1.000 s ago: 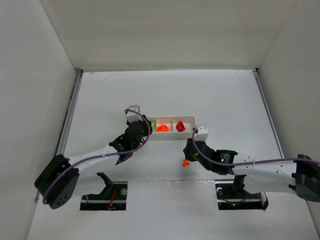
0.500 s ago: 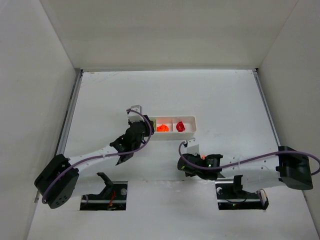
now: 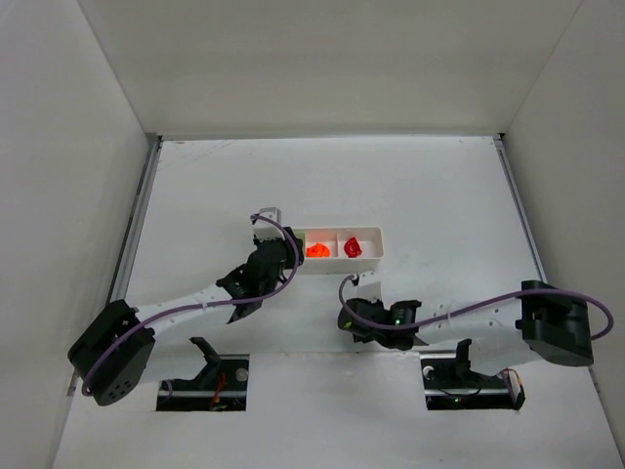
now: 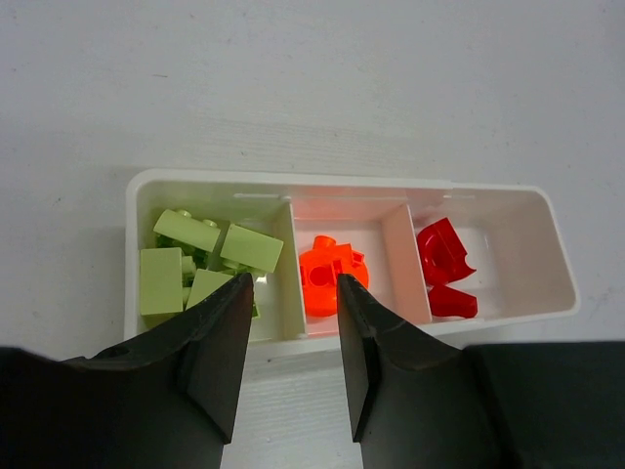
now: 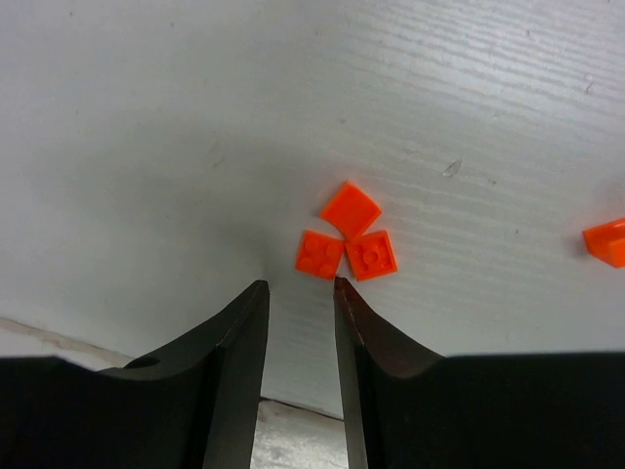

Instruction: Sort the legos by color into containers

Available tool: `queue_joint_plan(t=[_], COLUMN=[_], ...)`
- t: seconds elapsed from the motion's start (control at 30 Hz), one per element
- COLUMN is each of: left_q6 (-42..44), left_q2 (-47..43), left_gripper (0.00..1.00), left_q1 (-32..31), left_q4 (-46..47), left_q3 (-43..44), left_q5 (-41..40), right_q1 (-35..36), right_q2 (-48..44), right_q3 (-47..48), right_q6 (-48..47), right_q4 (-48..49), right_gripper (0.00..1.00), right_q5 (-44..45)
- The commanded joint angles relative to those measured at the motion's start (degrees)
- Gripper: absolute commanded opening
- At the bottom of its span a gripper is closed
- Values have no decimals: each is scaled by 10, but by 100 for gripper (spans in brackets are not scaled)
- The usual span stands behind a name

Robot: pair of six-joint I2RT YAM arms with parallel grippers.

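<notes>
I'm picking orange; right gripper (image 5: 299,283) narrowly parted, empty, just short of three orange legos (image 5: 348,241); next I must straddle one.

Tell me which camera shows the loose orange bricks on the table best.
Right wrist: three orange bricks sit clustered on the table just past the right claw, a fourth brick at the right edge. In the top external view the right arm covers them. Left wrist shows the tray, not them.
</notes>
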Motion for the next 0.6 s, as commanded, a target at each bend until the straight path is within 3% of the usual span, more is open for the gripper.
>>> queue_joint_plan(t=[0.0, 0.4, 0.57], left_q6=[10, 10, 10], left_q2=[-10, -3, -7], left_gripper=[37, 37, 37], left_q1=[-1, -2, 1], left_q4=[24, 27, 27], left_q3=[23, 25, 22], left_q5=[-6, -6, -6], right_q1=[-6, -9, -7], right_q2=[21, 50, 52], right_q3=[-1, 0, 2], right_q6=[2, 12, 10], right_q4=[22, 25, 25], right_gripper=[38, 38, 26], right_q5=[19, 39, 39])
